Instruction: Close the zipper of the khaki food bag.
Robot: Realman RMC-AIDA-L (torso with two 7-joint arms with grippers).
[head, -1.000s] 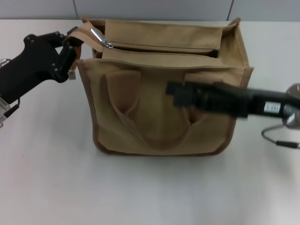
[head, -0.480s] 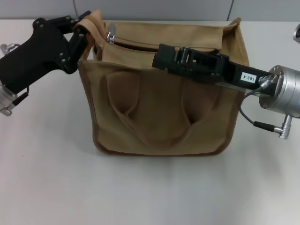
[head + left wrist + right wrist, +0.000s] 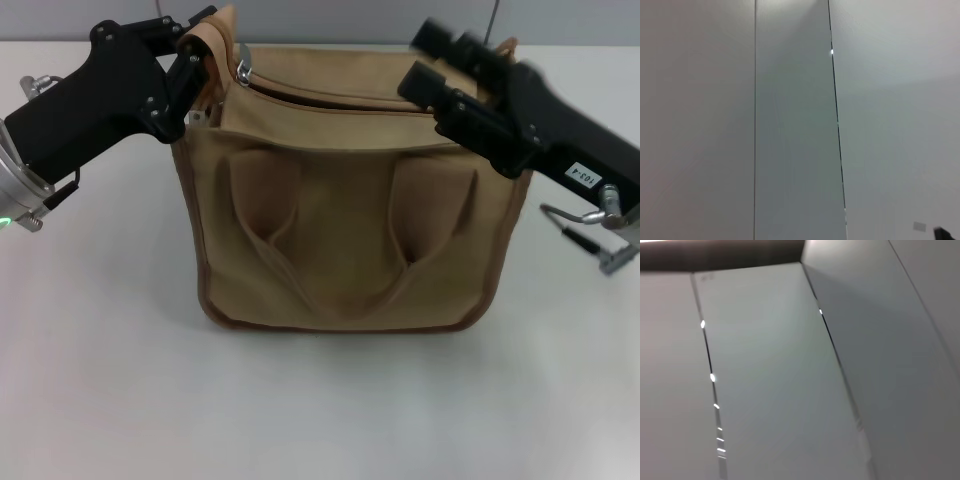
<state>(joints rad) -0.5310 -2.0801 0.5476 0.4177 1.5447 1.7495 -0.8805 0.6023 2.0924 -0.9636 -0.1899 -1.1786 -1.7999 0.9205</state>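
The khaki food bag (image 3: 345, 235) stands upright at the table's middle, a looped handle hanging down the front. The zipper (image 3: 340, 100) runs along the top and gapes as a dark slit. Its silver slider and pull tab (image 3: 241, 70) sit at the left end. My left gripper (image 3: 192, 52) is shut on the bag's fabric end tab (image 3: 215, 28) at the top left corner and holds it up. My right gripper (image 3: 418, 62) is open above the bag's top right, its black fingers (image 3: 440, 45) pointing left over the zipper. Both wrist views show only wall panels.
The white table (image 3: 100, 380) surrounds the bag. A grey panelled wall (image 3: 330, 20) stands behind it. My right arm's silver wrist and cable (image 3: 600, 225) hang beside the bag's right side.
My right arm has swung up from across the bag's front to above its top right. My left gripper has risen slightly, lifting the end tab and slider.
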